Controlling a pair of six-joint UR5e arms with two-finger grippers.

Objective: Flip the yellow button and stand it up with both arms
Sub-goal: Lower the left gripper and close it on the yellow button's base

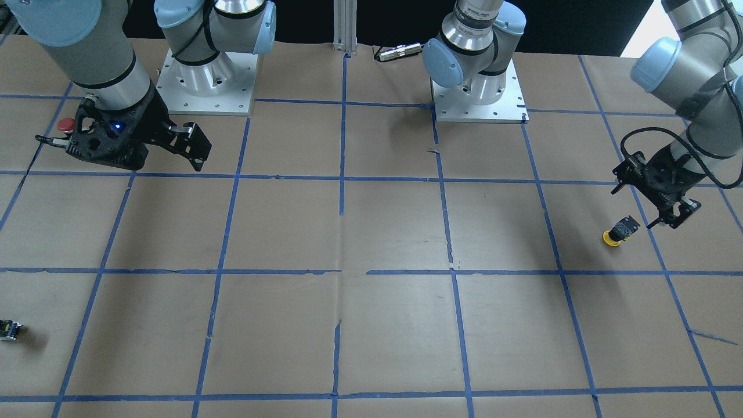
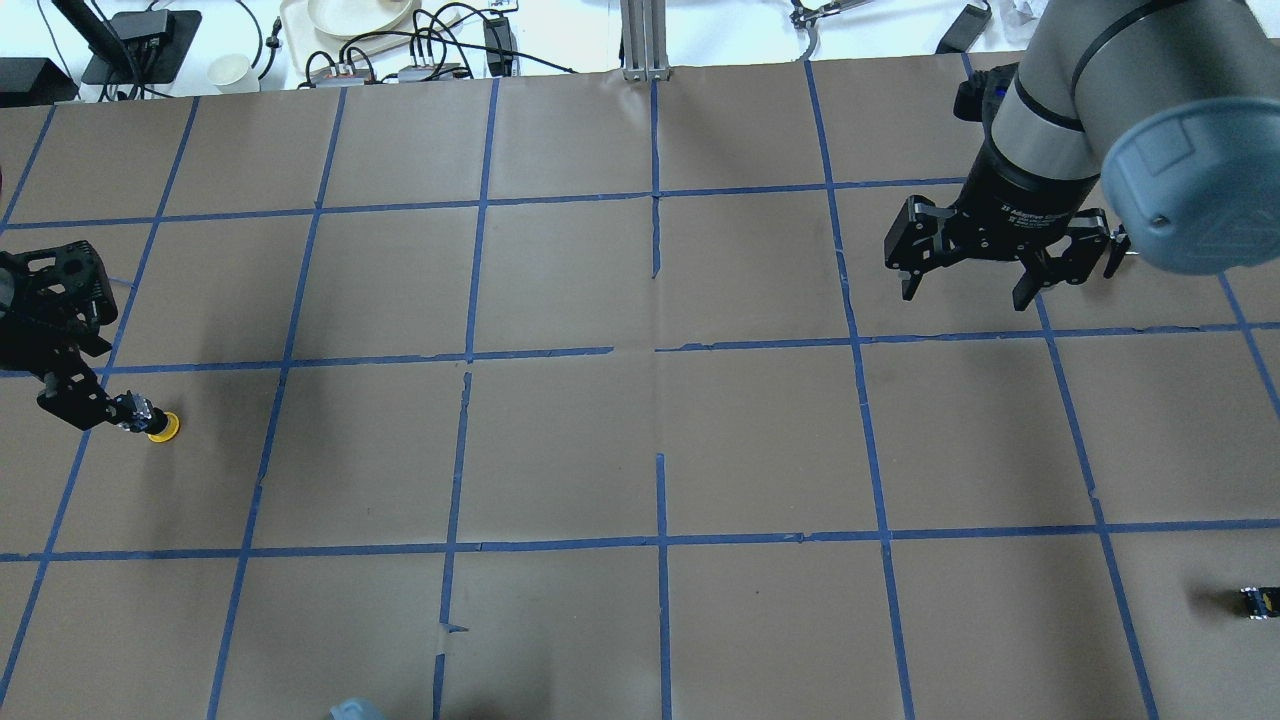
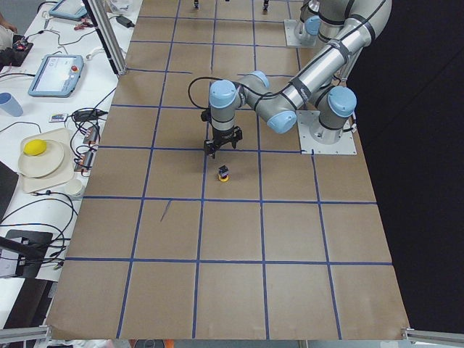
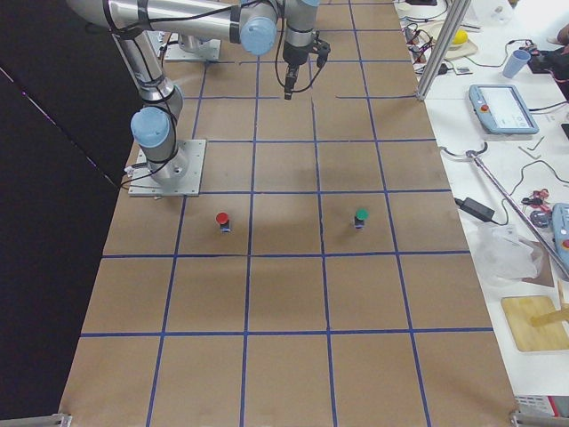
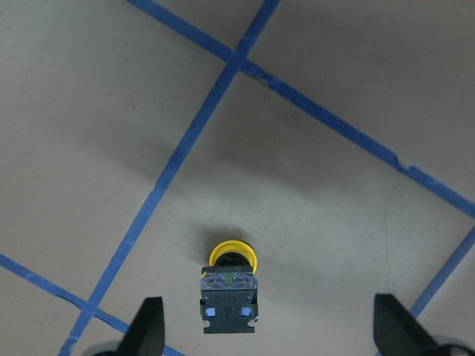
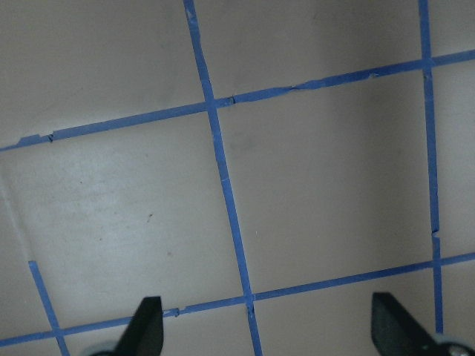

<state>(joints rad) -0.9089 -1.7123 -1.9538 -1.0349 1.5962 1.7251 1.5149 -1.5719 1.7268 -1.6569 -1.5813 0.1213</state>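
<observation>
The yellow button [image 1: 619, 231] stands cap-down on the brown paper, its black body pointing up. It also shows in the overhead view [image 2: 152, 421], the left-side view [image 3: 224, 173] and the left wrist view [image 5: 228, 293]. My left gripper [image 1: 673, 217] is open and empty, just above and beside the button without touching it. Its fingertips [image 5: 151, 326] frame the button from above. My right gripper [image 2: 967, 290] is open and empty, hanging over bare paper far across the table. Its wrist view shows only taped paper below its fingertips [image 6: 147, 326].
A red-capped button [image 1: 65, 123] stands beside my right gripper and shows in the right-side view [image 4: 222, 220]. A green-capped button [image 4: 360, 216] stands well apart from it. The arm bases [image 1: 204, 81] are bolted at the robot's edge.
</observation>
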